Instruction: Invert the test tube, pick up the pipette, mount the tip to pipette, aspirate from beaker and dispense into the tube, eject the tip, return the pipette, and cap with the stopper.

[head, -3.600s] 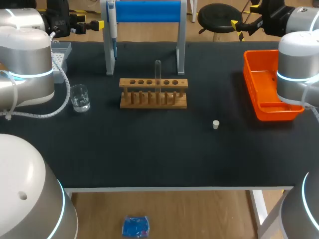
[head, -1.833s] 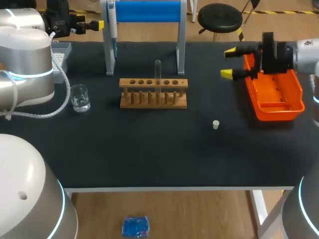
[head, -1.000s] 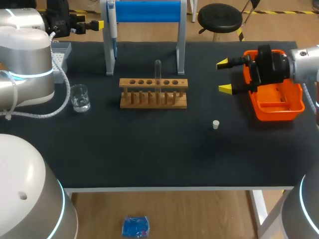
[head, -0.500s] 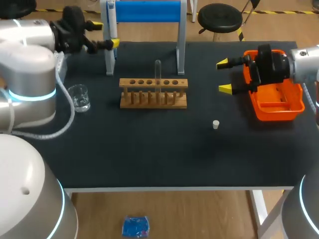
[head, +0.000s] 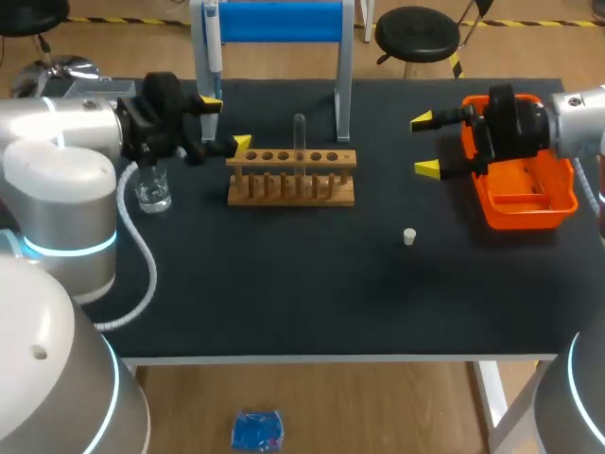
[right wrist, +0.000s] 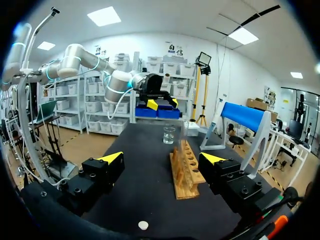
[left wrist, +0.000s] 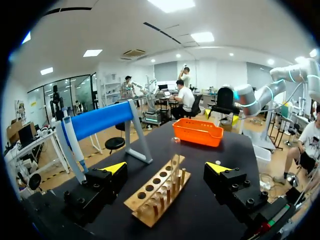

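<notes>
A clear test tube stands upside down in a wooden rack at the table's middle. My left gripper is open just left of the rack, pointing along it. In its wrist view the gripper has the test tube and rack ahead between the open fingers, untouched. My right gripper hangs open to the right of the rack, empty. Its wrist view faces the rack. The pipette hangs on the blue stand. A beaker and a white stopper sit on the mat.
An orange bin lies at the right edge, under my right arm's wrist. The stand's legs are planted just behind the rack. The stopper lies below my right gripper. The front half of the mat is bare.
My left arm has swung in from the back left corner and now has its open gripper beside the rack's left end. My right arm has come in from the back right corner and then kept still.
</notes>
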You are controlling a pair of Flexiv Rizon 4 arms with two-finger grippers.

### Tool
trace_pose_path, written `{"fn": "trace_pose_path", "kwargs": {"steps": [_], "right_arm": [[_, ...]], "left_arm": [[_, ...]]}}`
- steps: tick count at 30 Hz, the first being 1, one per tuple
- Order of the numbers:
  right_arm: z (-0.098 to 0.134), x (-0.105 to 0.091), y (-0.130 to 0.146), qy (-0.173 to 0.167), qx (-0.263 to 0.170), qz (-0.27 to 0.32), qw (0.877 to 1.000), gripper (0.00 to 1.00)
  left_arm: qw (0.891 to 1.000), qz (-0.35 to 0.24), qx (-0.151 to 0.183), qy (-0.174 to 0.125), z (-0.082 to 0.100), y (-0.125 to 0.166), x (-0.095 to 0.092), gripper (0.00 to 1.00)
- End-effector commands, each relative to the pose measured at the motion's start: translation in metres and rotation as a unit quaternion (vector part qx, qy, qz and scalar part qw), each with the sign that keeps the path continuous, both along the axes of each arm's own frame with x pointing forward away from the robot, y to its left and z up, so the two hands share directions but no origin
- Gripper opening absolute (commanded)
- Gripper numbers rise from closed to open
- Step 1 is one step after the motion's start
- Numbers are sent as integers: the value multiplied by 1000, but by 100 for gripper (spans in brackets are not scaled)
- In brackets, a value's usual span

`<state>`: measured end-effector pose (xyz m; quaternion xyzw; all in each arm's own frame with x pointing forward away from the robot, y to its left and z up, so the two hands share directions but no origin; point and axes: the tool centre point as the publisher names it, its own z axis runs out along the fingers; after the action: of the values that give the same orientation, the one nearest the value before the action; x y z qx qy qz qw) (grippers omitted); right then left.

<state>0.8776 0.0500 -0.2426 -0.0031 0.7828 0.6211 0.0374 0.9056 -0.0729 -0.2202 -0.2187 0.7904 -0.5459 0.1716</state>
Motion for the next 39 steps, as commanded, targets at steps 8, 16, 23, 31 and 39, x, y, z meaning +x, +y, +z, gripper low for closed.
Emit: {"fn": "trace_pose_path", "kwargs": {"steps": [8, 16, 23, 31, 39], "right_arm": [[0, 0, 0, 0, 0, 0, 1000, 100], [0, 0, 0, 0, 0, 0, 1000, 100], [3, 4, 20, -2, 9, 17, 1000, 100], [14, 10, 51, -8, 46, 55, 997, 100], [9, 28, 89, 3, 63, 68, 996, 100]], "left_arm": [[1000, -6, -10, -22, -14, -3, -7, 100], [1000, -6, -10, -22, -14, -3, -7, 100], [1000, -6, -10, -22, -14, -3, -7, 100], [1000, -6, -10, -22, -14, -3, -7, 100], [1000, -6, -10, -22, -14, -3, -7, 100]]}}
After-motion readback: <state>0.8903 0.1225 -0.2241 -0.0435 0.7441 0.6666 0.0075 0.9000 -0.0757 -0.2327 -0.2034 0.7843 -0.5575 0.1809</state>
